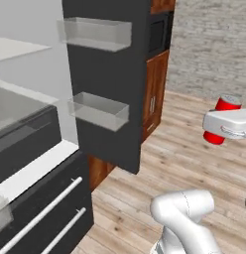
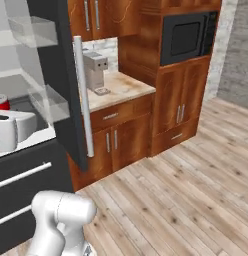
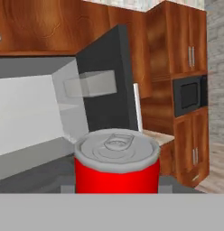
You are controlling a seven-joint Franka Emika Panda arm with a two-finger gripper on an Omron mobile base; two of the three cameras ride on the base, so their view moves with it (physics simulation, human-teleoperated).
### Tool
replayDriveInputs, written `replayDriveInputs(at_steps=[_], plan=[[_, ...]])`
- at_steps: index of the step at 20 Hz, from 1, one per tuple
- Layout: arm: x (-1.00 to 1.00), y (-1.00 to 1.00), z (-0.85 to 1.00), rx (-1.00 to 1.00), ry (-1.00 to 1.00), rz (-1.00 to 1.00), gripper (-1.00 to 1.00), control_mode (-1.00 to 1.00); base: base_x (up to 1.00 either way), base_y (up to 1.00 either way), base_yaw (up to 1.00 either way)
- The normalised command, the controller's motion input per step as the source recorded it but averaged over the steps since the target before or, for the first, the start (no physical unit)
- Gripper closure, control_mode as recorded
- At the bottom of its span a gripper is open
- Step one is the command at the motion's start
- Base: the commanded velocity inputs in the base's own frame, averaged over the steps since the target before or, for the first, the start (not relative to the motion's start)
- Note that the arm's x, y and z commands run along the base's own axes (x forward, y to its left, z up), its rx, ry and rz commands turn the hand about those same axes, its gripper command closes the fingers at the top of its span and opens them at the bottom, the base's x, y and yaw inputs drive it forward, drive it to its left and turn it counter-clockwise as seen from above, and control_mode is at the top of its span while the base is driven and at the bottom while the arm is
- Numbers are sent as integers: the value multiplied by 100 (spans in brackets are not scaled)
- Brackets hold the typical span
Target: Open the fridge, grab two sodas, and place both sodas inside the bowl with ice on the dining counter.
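Left base view: I see my end effector (image 1: 221, 130) clenched on the red soda (image 1: 221, 119), a smooth cylinder held upright over plank flooring, right of the open fridge (image 1: 107, 84) door with its clear bins. Right base view adds a coffee machine (image 2: 95, 72) on the marbled bench (image 2: 121, 87) and a microwave (image 2: 188, 37). Hand view: silver ribbed can top with pull tab.

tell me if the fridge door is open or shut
Open. The tall dark grey fridge door is swung out, its clear door bins facing the white interior, and the long white bar handle stands edge-on.
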Motion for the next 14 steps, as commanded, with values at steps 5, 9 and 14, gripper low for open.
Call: replayDriveInputs(at_steps=[5,9,14], plan=[[0,0,0,0,0,0,100,100,-26,-8,-63],[0,0,0,0,0,0,100,100,-1,-61,-58],[0,0,0,0,0,0,100,100,22,-85,-56]])
